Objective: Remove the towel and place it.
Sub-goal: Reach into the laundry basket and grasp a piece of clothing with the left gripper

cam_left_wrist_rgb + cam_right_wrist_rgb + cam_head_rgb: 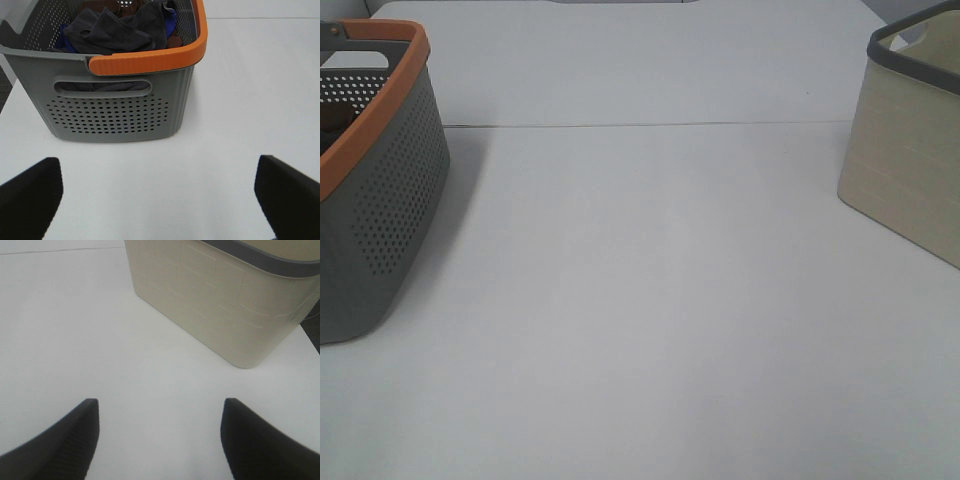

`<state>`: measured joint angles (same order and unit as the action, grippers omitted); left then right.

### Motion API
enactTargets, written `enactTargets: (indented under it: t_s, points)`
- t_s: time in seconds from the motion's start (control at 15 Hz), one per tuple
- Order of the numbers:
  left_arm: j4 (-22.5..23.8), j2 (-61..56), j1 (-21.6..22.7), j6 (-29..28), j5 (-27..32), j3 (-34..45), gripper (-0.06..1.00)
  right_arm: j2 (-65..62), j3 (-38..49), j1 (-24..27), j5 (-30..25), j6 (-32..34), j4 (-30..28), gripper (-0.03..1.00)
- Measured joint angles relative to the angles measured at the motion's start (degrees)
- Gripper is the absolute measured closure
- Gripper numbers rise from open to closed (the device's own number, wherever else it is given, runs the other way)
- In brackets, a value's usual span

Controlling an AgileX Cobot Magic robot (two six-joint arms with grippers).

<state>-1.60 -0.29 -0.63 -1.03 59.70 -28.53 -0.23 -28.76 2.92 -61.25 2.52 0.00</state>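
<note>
While left gripper [157,192] hangs open, towel [117,27] crumpled in orange-rimmed basket [115,117]

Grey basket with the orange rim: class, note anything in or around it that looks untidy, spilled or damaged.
Nothing spilled or damaged. The dark towel lies crumpled inside the basket atop other cloths, untidy but contained.

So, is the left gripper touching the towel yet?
Apart. The left wrist view shows the left gripper, jaws open, over bare table short of the grey basket, while the towel lies inside it.
</note>
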Motion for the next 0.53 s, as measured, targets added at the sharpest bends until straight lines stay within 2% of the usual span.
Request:
enactTargets:
  t_s: [0.53]
  points:
    - [0.0,0.0,0.0,0.0,0.0,0.0,-0.04,0.0,0.0,0.0,0.0,0.0,0.0,0.35]
